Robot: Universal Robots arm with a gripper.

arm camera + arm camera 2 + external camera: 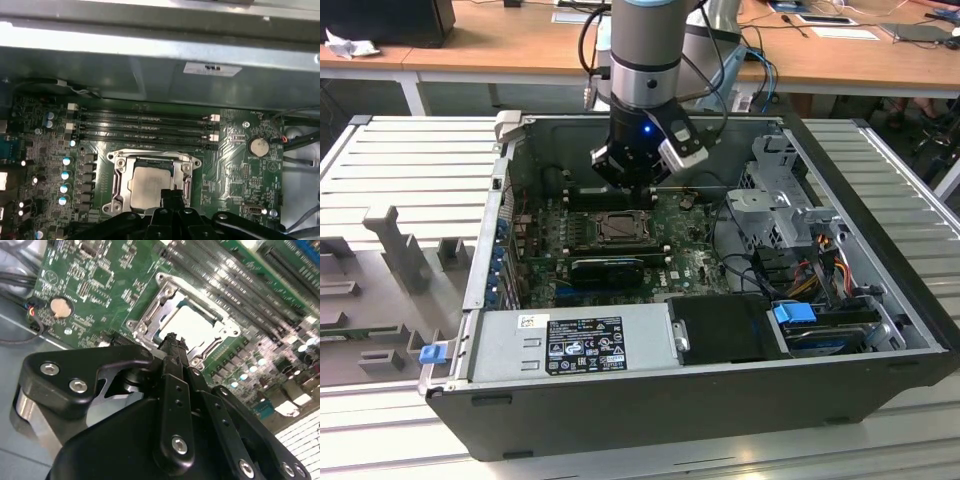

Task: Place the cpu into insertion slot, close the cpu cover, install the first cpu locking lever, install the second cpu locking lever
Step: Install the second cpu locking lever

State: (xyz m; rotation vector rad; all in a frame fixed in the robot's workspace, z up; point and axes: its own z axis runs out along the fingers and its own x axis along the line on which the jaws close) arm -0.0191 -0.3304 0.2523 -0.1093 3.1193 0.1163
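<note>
The pale cpu (150, 187) lies flat in the insertion slot (618, 228) on the green motherboard. The silvery cpu cover (152, 159) lies down around it as a frame, and the chip (192, 325) shows through the cover's (165, 295) square opening. My gripper (172, 195) hangs just above the socket's near edge, shut, with nothing between its fingers. In the second wrist view the black fingertips (172, 344) stand together at the socket's rim. The exterior view has the gripper (632, 185) low inside the open case. I can make out the locking levers.
Long black memory slots (142, 127) run beside the socket, under the case wall (150, 75). A coin battery (258, 146) sits on the board. The graphics card (608, 268), power supply (580, 340), drive cage (775, 200) and cables (820, 260) crowd the case.
</note>
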